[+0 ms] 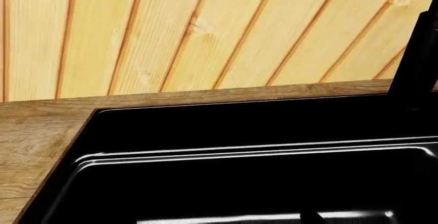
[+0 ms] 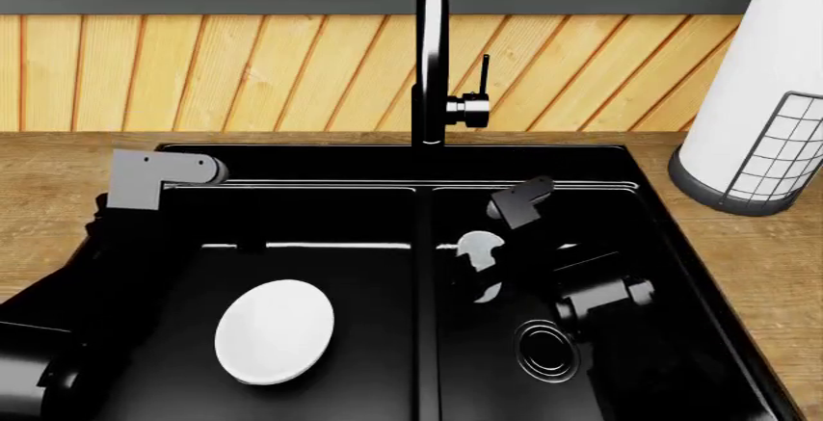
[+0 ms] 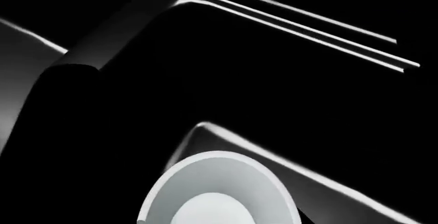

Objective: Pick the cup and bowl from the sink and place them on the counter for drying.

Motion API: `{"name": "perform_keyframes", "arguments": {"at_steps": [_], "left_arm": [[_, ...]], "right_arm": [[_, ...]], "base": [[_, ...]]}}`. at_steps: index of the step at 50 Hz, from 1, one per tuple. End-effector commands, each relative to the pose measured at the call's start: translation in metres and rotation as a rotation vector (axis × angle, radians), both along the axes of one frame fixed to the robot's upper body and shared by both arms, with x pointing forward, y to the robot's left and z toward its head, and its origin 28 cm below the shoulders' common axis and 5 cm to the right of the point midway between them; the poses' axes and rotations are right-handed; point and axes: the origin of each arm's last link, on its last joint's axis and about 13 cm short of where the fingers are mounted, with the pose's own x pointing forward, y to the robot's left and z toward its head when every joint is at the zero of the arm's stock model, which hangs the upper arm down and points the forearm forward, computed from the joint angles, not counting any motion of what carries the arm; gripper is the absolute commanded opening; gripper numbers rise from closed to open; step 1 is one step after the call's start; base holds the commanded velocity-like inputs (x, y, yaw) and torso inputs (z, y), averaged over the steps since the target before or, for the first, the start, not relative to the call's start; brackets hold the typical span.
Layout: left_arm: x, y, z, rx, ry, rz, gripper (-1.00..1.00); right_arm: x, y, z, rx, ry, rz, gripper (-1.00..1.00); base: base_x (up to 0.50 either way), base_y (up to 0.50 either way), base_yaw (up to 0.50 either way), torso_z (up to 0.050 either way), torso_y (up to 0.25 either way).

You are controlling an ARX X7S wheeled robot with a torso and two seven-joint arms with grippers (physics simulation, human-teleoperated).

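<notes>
Sharp, evenly lit renders; glossy sink (image 2: 385, 166) shows thin white glare streaks.

Your head view: high, facing forward and down over sink (image 2: 425, 199), both basins, faucet (image 2: 431, 55), plank wall behind. Your left wrist view: low, close, facing across sink's rim (image 1: 205, 108) toward counter (image 1: 34, 137) and same plank wall. Your right wrist view: very close inside basin, cup (image 3: 219, 193) rim filling lower frame; shares cup (image 2: 479, 257) with head view.
</notes>
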Motion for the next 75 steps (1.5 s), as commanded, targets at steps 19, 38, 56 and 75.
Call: {"name": "perform_keyframes", "arguments": {"at_steps": [19, 38, 56, 75], "left_arm": [[0.003, -0.001, -0.004, -0.005, 0.001, 0.004, 1.0], [0.011, -0.002, -0.008, -0.013, 0.004, -0.004, 1.0], [0.008, -0.001, -0.014, -0.033, 0.003, 0.001, 1.0], [0.007, 0.001, -0.019, -0.036, 0.005, -0.001, 1.0]], "right_arm": [[-0.034, -0.011, 0.049, 0.005, -0.087, -0.021, -1.0], [-0.089, -0.049, 0.129, -0.052, -0.102, -0.041, -1.0], [-0.127, -0.098, 0.165, -0.068, -0.08, -0.303, -1.0], [-0.142, -0.125, 0.186, -0.101, -0.06, -0.45, -1.0]], "base": [[0.0, 0.0, 0.0, 0.0, 0.0], [0.0, 0.0, 0.0, 0.0, 0.0], [0.0, 0.0, 0.0, 0.0, 0.0], [0.0, 0.0, 0.0, 0.0, 0.0]]}}
